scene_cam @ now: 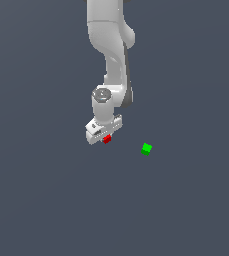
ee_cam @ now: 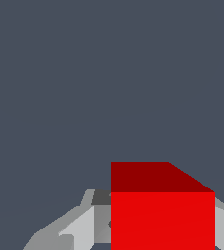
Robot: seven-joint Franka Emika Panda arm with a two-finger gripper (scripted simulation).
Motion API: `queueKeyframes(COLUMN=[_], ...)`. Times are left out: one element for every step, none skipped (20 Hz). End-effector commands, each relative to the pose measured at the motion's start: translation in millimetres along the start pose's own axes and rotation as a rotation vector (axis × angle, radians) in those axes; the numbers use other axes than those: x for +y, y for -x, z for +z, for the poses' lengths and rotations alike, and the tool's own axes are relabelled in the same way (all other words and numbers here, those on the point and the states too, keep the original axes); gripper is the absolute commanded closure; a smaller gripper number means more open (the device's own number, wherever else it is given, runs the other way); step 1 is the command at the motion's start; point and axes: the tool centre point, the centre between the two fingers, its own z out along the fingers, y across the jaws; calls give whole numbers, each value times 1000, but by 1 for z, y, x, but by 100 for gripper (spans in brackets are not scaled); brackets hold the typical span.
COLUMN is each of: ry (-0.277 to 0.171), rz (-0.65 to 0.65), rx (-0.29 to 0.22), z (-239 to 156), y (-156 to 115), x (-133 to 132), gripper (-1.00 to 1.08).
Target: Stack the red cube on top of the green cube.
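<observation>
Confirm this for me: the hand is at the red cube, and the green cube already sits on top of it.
Not quite. The hand is at the red cube, but the green cube is not on top of it. The exterior view shows it lying apart on the floor, off toward that view's right. The wrist view shows only the red cube between the fingers, with nothing green on it.

A flat, featureless slate-grey ground (scene_cam: 46, 200) fills everything — evenly lit, unbroken.
</observation>
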Motion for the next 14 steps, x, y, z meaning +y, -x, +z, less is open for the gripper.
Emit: queueKeyframes(ry=[0,0,0,0,0,0,0,0,0,0,0,0,0,0], rz=[0,0,0,0,0,0,0,0,0,-1,-1,-1,-1,-1], rx=[0,0,0,0,0,0,0,0,0,0,0,0,0,0], z=[-1,-2,-4,-6,-9,-13,-17,-21,-26,-31,-38,-44,-51,-58], y=[0,0,0,0,0,0,0,0,1,1,1,1,1,1], x=[0,0,0,0,0,0,0,0,0,-1,-1,-1,-1,-1], gripper=[108,108,108,108,108,108,108,108,108,108,108,108,108,108])
